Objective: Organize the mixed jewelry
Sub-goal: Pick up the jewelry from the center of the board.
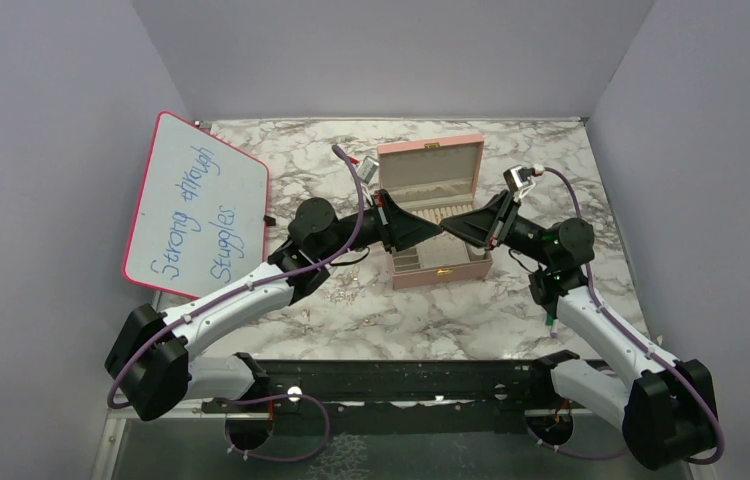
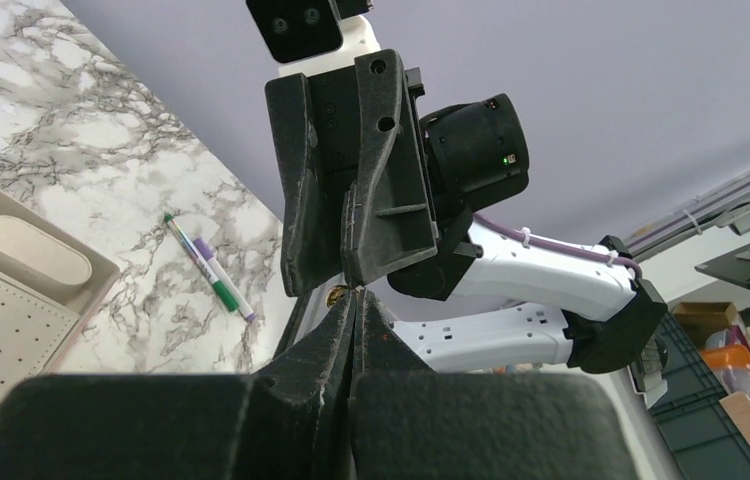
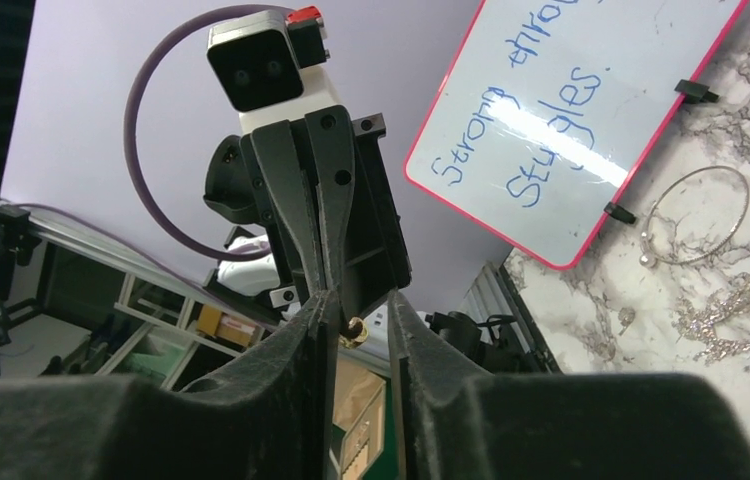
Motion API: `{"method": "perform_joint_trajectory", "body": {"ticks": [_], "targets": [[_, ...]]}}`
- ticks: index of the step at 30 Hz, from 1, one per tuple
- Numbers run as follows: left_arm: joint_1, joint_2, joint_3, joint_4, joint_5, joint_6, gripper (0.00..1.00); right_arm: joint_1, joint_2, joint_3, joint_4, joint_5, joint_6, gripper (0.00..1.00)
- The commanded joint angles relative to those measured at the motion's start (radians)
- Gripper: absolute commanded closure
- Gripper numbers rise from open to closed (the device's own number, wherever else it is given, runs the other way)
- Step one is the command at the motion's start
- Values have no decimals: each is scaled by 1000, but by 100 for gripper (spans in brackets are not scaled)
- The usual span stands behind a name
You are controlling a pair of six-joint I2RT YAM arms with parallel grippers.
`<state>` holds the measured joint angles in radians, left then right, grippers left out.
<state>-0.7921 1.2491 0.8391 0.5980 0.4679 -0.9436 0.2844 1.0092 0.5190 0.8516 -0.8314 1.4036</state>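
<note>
Both arms reach in over the open pink box. My left gripper and right gripper meet tip to tip at centre frame in the top view. That view is too coarse to show anything between them.

Right wrist view:
- My left fingers, at centre frame, are pressed together.
- A small gold piece is pinched at their very tips.
- My right fingers are in the foreground and stand apart, with the gold piece in the gap between them.
- I cannot tell whether either right pad touches it.
- At right of frame a thin silver hoop lies flat on the table.
- A loose tangle of chains lies just below the hoop, beside the box corner.

Left wrist view:
- The gold piece is only a glint where the four fingertips converge.
- A green-and-white marker pen lies on the stone at left of centre.
- At far left is the box interior, with a cream oval tray above a perforated panel.

Surface and room:
- The table is white marble with grey veining, enclosed on three sides by plain lavender walls.
- A pink-framed whiteboard with blue handwriting leans at upper left.
- A black rail at the near edge carries both arm bases.
- Beyond the enclosure, the wrist views show metal framing, shelving and storage crates.
</note>
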Motion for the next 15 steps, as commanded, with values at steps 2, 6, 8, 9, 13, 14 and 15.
{"method": "perform_joint_trajectory", "body": {"ticks": [2, 6, 8, 9, 13, 14, 15], "targets": [[4, -7, -8, 46, 28, -6, 100, 5, -10, 27, 10, -34, 7, 77], [4, -7, -14, 46, 22, -2, 100, 4, -15, 27, -1, -32, 7, 80], [5, -8, -18, 46, 18, 0, 100, 3, -20, 28, -8, -27, 8, 80], [4, -8, -20, 46, 16, 1, 100, 4, -22, 29, -17, -24, 8, 80], [4, -8, -27, 46, 12, 11, 100, 5, -37, 32, -73, -6, -16, 57], [5, -9, -27, 46, 13, 18, 100, 4, -43, 32, -94, 2, -20, 50], [4, -12, -27, 46, 14, 33, 100, 5, -49, 32, -119, 12, -23, 45]]}}
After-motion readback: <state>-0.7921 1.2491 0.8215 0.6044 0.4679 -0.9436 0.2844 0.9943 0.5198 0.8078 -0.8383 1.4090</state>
